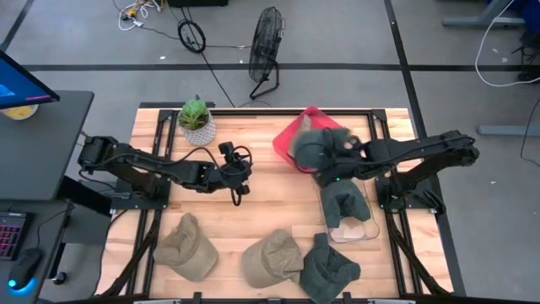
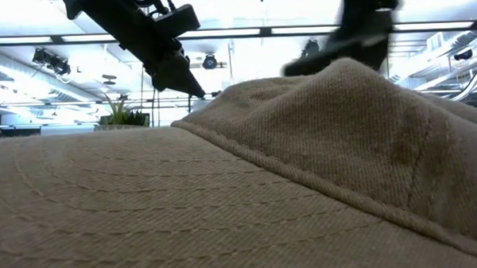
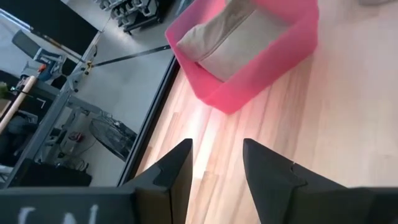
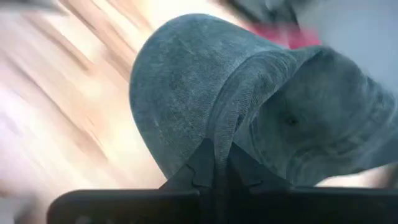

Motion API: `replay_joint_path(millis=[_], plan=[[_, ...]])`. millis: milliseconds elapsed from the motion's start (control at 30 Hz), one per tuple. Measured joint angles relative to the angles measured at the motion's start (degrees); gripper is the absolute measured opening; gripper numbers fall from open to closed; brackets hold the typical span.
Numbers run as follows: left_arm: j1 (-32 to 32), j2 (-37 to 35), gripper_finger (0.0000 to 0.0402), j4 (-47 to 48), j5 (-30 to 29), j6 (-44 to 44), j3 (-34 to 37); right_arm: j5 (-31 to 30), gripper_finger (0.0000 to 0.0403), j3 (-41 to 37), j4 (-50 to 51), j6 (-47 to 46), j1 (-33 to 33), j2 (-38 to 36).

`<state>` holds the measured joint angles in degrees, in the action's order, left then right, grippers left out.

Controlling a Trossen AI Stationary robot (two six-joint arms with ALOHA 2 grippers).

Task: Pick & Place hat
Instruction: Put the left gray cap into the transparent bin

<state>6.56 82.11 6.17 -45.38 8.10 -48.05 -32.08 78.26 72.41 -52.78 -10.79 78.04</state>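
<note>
A grey-green hat (image 4: 249, 112) is held pinched in the jaws of the right gripper (image 4: 216, 163) above the pink bin (image 1: 291, 135), at 1 o'clock on the counter (image 1: 253, 211). The left gripper (image 3: 216, 163), near centre, is seen with jaws narrowly parted and empty. No legible writing is visible. The low view is largely blocked by a tan hat (image 2: 224, 190).

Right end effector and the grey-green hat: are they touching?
Touching. The right wrist view shows the right end effector pinching a fold of the grey-green hat between its fingers, no gap.
</note>
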Motion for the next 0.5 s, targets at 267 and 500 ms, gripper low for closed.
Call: replay_joint_path(millis=[267, 500], plan=[[-3.07, 0.0, 0.0145, 0.7, -0.01, -0.07, 0.0, 22.37, 0.002, 0.0, 13.27, -15.61, -2.9, 1.93], [-5.71, 0.0, 0.0145, 1.47, 0.0, -7.39, 0.0, 30.19, 0.002, -0.02, 6.48, -19.86, -5.34, 2.91]])
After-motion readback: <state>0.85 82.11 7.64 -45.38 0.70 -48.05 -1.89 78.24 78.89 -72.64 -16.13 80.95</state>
